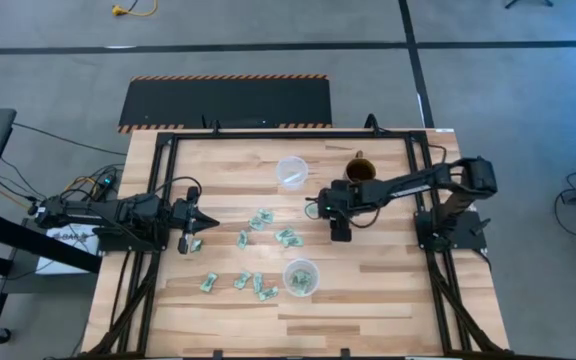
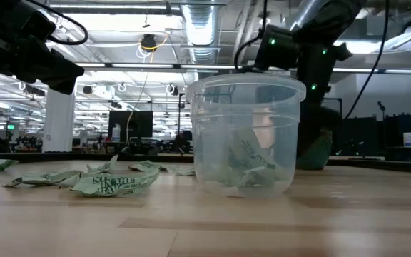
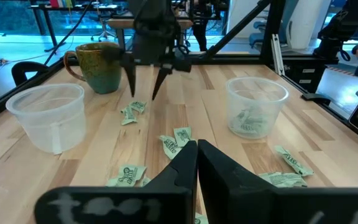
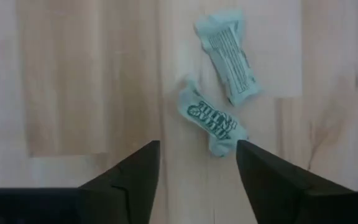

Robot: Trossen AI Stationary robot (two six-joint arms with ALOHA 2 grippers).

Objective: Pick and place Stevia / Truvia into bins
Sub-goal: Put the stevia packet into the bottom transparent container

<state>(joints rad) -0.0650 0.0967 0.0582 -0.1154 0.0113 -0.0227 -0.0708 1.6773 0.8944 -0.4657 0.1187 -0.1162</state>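
Several green-and-white Truvia packets (image 1: 260, 220) lie flat on the wooden table between the arms. More show in the left wrist view (image 3: 176, 142) and the low view (image 2: 113, 183). One clear cup (image 1: 301, 278) near the near edge holds a few packets (image 2: 247, 160). The other clear cup (image 1: 292, 172) stands toward the far edge (image 3: 45, 115) with a thin white packet in it. My right gripper (image 1: 340, 232) hangs open, fingers pointing down, above two packets (image 4: 213, 121) (image 3: 145, 74). My left gripper (image 1: 196, 216) is shut and level, at the table's left, touching nothing (image 3: 196, 152).
A brown-green mug (image 1: 360, 170) stands at the far side beside the right arm (image 3: 101, 65). One packet (image 1: 195, 245) lies just near-side of the left gripper. Bare wood stretches along the near edge and the table's right part.
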